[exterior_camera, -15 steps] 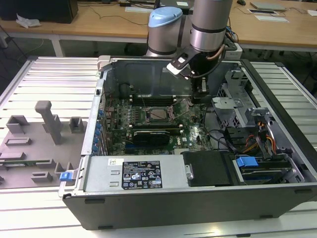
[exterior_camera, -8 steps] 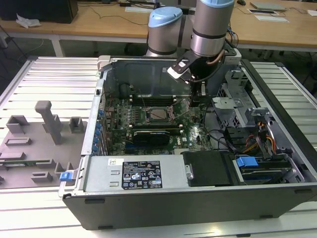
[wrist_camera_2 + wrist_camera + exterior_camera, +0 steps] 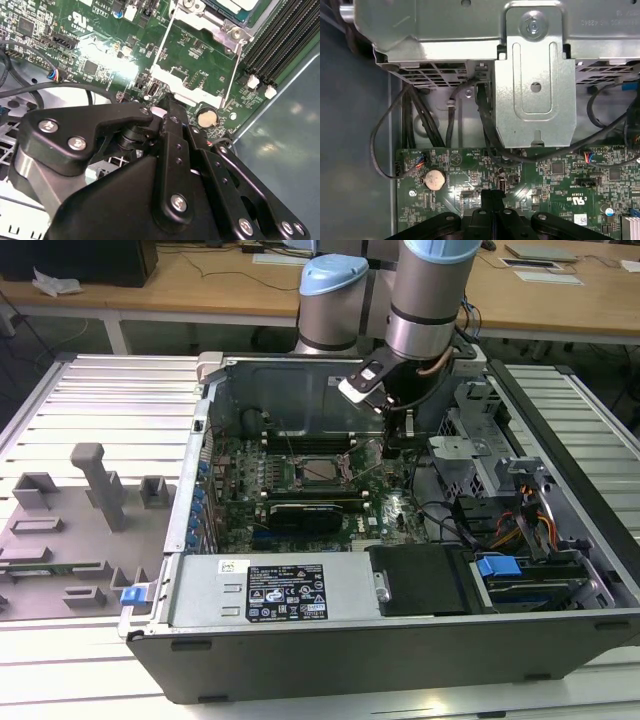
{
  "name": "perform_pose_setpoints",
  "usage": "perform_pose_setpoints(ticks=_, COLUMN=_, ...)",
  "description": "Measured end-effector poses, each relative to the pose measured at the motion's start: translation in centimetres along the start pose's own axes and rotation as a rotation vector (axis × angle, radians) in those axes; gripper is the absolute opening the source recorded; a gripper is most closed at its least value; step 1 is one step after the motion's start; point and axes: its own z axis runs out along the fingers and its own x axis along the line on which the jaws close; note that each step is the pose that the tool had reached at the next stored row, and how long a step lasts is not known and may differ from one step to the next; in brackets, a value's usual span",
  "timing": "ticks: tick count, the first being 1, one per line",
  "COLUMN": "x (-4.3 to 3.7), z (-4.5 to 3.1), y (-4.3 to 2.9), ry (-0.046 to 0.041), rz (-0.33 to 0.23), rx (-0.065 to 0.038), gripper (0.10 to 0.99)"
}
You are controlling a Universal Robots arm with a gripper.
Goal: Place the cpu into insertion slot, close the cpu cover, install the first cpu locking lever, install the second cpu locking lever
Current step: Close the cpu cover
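The insertion slot (image 3: 301, 472) sits mid-motherboard (image 3: 300, 515) inside the open computer case. A pale square, the cpu (image 3: 323, 469), lies in it. In the second wrist view the silver cpu cover (image 3: 220, 27) stands open at the socket's edge, and a thin wire lever (image 3: 162, 42) runs beside it. My gripper (image 3: 393, 447) hangs just to the exterior view's right of the socket, low over the board. Its black fingers (image 3: 487, 196) are pressed together in both wrist views, with nothing visible between them. The tips (image 3: 167, 102) hover near a coin cell (image 3: 434, 178).
A silver drive cage (image 3: 535, 85) and black cables (image 3: 485, 120) stand close beyond the fingertips. Black memory slots (image 3: 280, 45) run beside the socket. The power supply (image 3: 290, 590) fills the case front. A grey fixture tray (image 3: 80, 510) lies outside on the exterior view's left.
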Motion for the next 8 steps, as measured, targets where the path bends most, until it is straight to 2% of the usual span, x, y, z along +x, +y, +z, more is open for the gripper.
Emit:
perform_pose_setpoints(ticks=2, x=0.0, z=0.02, y=0.02, ry=-0.001, rz=0.0, rx=0.027, gripper=0.106)
perform_pose_setpoints(ticks=3, x=0.0, z=0.04, y=0.06, ry=-0.0017, rz=0.0, rx=0.055, gripper=0.106)
perform_pose_setpoints(ticks=4, x=0.0, z=0.05, y=0.09, ry=-0.0022, rz=0.0, rx=0.07, gripper=0.106)
perform_pose_setpoints(ticks=7, x=0.01, z=0.09, y=0.16, ry=-0.0035, rz=0.0, rx=0.13, gripper=0.106)
perform_pose_setpoints(ticks=8, x=0.01, z=0.1, y=0.21, ry=-0.0043, rz=0.0, rx=0.158, gripper=0.106)
